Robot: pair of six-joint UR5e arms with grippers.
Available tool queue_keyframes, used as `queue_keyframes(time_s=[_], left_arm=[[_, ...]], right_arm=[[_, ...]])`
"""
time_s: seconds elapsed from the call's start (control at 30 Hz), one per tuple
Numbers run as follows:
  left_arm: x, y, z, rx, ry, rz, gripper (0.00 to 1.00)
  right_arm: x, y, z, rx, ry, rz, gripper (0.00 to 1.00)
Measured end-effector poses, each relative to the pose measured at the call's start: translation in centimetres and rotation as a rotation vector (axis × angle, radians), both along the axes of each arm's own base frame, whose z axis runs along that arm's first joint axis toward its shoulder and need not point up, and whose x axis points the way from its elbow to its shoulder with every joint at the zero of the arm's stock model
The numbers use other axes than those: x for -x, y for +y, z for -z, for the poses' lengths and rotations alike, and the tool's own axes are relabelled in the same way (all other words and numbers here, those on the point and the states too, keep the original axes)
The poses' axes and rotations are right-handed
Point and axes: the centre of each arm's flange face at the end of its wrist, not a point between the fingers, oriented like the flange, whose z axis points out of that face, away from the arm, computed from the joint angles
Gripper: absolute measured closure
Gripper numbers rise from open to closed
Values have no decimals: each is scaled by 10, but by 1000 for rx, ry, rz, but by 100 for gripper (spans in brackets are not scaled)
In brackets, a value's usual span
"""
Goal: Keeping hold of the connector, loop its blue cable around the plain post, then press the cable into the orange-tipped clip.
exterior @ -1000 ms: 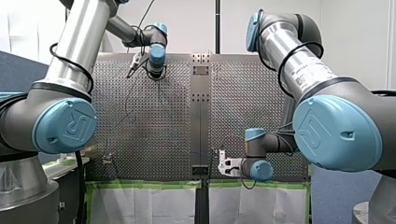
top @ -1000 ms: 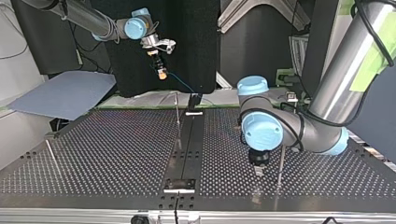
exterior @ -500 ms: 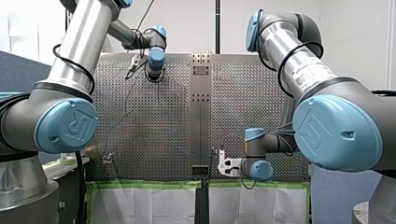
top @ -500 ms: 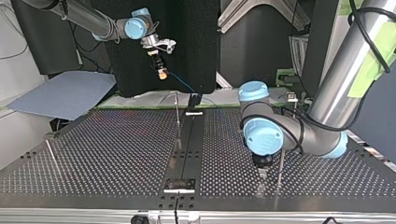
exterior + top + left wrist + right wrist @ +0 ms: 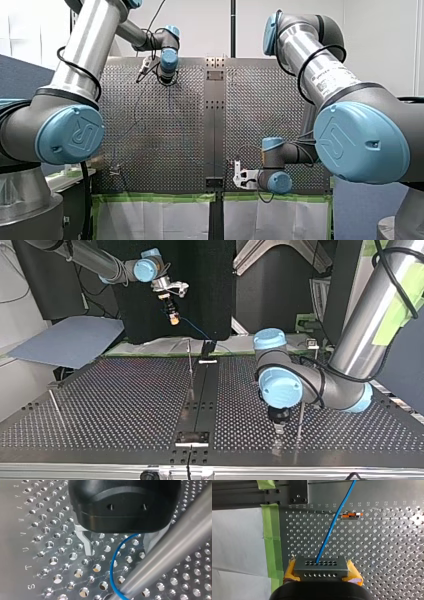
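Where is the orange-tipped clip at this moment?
In the right wrist view the clip lies on the perforated table, ahead of my right gripper, just beside the blue cable.

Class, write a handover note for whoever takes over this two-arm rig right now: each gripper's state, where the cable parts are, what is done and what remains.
Right gripper: shut on the connector, yellow pads either side.
Left gripper: open, low over the table; the blue cable passes between its fingers, beside the post.
Done: the cable reaches the post's foot; a full loop cannot be confirmed.
Clip: the cable passes beside it and does not look pressed in.
Left: finish the loop, then press the cable into the clip.
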Motion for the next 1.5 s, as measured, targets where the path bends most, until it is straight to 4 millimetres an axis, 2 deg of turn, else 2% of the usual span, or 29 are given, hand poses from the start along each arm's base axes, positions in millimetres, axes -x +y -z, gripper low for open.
queue_keyframes(time_s=[0.23,0.5,0.8,1.13,1.37,1.5], left_arm=[[-1,-7,14,-31,33,-2,1],[1,-10,16,-64,39,-26,1],[9,-25,23,-121,41,-33,1],[13,-48,57,-191,96,-46,1],[14,-52,63,-201,102,-48,1],[13,-56,80,-217,126,-46,1]], right_arm=[[0,1,0,0,2,-1,100],[-1,1,0,0,2,-2,100],[-1,1,0,1,1,-1,100],[-1,1,0,0,2,-2,100],[-2,2,0,2,1,-4,100],[-2,2,0,1,1,-4,100]])
